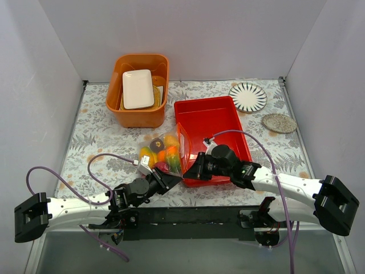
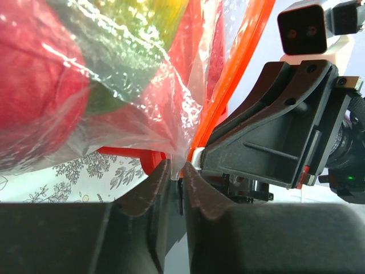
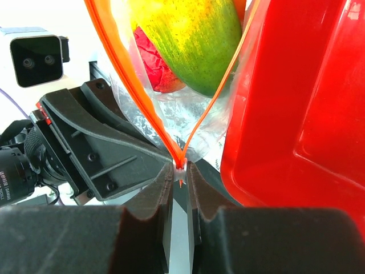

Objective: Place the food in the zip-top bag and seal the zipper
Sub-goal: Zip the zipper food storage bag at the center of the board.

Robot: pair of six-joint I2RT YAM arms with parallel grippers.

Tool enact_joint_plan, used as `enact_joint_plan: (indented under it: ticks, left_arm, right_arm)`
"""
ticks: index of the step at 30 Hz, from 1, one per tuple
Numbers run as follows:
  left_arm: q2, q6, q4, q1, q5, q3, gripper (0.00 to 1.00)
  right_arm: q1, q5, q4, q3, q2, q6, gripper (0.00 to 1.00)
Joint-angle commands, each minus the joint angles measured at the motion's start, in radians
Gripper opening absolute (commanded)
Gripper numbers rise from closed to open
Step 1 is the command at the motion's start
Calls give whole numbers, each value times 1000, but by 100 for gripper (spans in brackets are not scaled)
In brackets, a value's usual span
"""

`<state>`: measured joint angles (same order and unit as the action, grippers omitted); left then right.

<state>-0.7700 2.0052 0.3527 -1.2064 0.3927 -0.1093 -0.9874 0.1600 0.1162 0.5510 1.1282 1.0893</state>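
At the near edge, the left gripper (image 2: 175,174) stands narrow, its jaws pinching a fold of clear film at the near corner of the zip-top bag (image 1: 162,149). Just right of it, the right gripper (image 3: 180,171) is also narrow, clamped on the small white end of the zipper (image 3: 128,85). From that end the two orange strips spread apart in a V, so the mouth is open there. The bag sits on the patterned table (image 1: 97,137), against the left wall of the red tray (image 1: 225,111) near its near-left corner. The food is inside it: a red-green-yellow mango (image 3: 191,40) with yellow and orange pieces. Farther back stand an orange basket (image 1: 117,105) holding a white plate (image 1: 137,88), and at far right a striped plate (image 1: 248,97) and a grey coaster (image 1: 279,123).
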Motion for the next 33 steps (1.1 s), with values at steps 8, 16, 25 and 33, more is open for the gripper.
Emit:
enact_joint_plan:
  ticks: [8,16,25,33]
  left_arm:
    - [14,308,28,1,57,2,0]
    - [11,288,2,1,23,-7,0]
    - [9,247,-3,1,-58,-7,0]
    - [-48,208,46,-1,-138,-12,0]
  right_arm:
    - [3,18,63,-5,-5,12,11]
    - [3,-2,79,-2,-10,11,11]
    - [3,-112,88,26,-33,9,11]
    - [-2,-214,119,6,-65,8,10]
